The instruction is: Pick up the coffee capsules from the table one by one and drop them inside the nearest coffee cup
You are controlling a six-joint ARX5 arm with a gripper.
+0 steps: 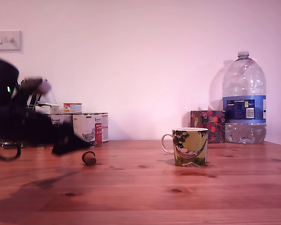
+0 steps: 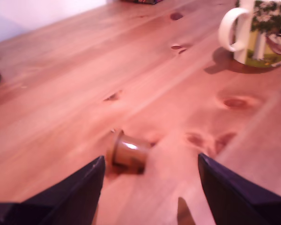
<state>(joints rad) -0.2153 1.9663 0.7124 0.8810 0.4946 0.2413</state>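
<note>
Jaws spread wide and released, low in the wrist frame, gripper (image 2: 150,187) not yet on the coffee capsule (image 2: 126,152), tipped on its side on the table (image 2: 61,93) near 1 finger (image 2: 79,192). Arm low at the exterior frame's left, angled down toward the capsule, presumably for a grasp. Coffee cup (image 1: 190,146) right of centre, well apart, handle toward the arm.

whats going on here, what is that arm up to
A single robot arm is low over the wooden table, with its open gripper pointed at a small brown coffee capsule lying on its side. The capsule sits just ahead of the fingertips, closer to one finger, and nothing is gripped yet. The illustrated mug stands upright further toward the exterior view's right, well apart from the capsule. Tin cans, a patterned box and a large water bottle stand along the back wall.
</note>
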